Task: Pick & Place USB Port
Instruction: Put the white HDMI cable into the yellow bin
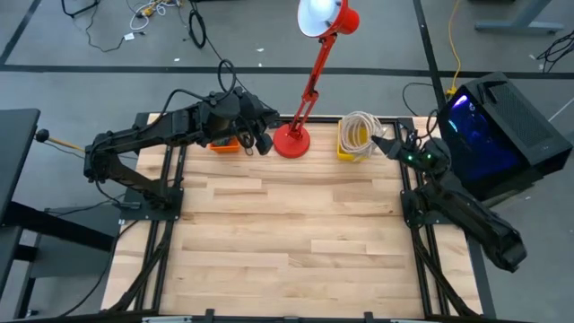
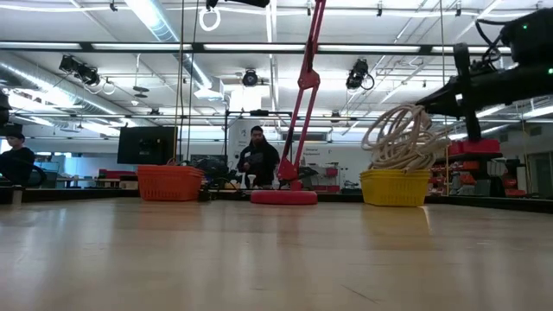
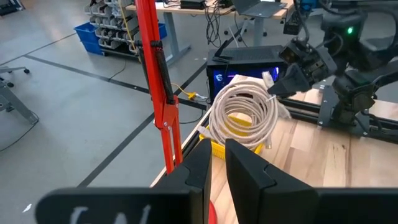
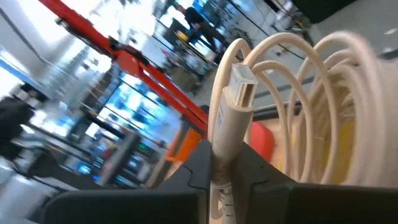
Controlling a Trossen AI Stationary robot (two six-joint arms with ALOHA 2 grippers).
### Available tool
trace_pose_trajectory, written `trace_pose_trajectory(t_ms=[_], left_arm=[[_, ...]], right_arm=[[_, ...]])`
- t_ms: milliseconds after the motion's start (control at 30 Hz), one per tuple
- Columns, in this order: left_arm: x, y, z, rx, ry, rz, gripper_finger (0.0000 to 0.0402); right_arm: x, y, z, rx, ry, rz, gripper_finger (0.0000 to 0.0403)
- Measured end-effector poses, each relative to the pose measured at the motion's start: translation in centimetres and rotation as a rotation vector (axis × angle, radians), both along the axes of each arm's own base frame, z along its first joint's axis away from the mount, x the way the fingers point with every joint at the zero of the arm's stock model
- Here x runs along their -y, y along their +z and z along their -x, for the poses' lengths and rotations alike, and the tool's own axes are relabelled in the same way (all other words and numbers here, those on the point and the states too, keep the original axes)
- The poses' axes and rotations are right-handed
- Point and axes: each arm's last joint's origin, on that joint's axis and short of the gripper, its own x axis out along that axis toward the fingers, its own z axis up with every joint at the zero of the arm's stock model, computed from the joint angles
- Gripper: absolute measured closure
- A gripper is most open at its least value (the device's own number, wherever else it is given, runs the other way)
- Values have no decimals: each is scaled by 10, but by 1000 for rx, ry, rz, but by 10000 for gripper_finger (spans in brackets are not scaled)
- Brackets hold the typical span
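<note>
USB cable (image 4: pixel 231 118), one white coil with its plug end pinched in the right end effector (image 4: pixel 222 163), hangs above the single yellow basket (image 1: pixel 348 149) at one o'clock on the worktop (image 1: pixel 287 233). It looks light and springy, and the loops will likely drag and sway, so the firm moulded collar just behind the plug is the safest hold. One red lamp (image 1: pixel 307 81) stands at twelve o'clock. One orange basket (image 2: pixel 169 182) sits at eleven, beneath the left end effector (image 3: pixel 214 163), whose fingers are almost together, holding nothing.

red desk lamp (image 1: pixel 305 90), glowing computer case (image 1: pixel 502 135), seated person (image 2: pixel 259 160).
</note>
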Motion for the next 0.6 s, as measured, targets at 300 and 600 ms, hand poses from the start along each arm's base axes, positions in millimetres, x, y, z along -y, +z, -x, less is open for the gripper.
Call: trace_pose_trajectory(t_ms=[300, 600], left_arm=[[0, 0, 0, -1, 0, 0, 351], [0, 0, 0, -1, -16, 6, 351]], right_arm=[[0, -21, -1, 50, -40, -13, 381], [1, -28, 1, -13, -98, -43, 381]])
